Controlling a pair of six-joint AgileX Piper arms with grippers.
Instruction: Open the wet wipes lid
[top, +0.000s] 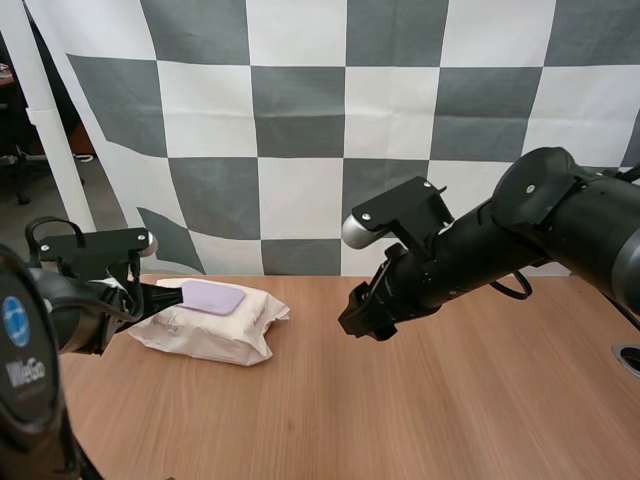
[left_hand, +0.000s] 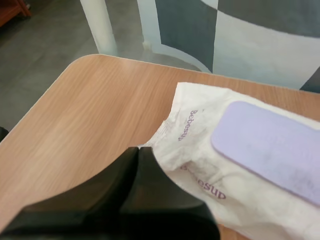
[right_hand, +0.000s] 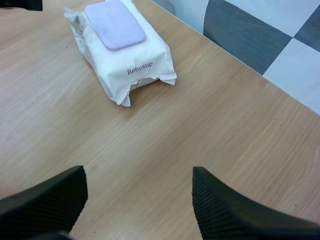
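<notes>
Two grippers are hanging over the table. The wet wipes pack is lying flat toward the table's left side, with its lilac lid facing up and sitting closed. The left gripper is pressing its fingers together as one wedge, tip hovering above the pack's crimped end seam. The right gripper is hovering above bare wood with fingers spread wide, well apart from the pack.

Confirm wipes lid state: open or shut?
Shut. The purple lid lies flat on the wet wipes pack, with no edge lifted, in the high view and both wrist views.
</notes>
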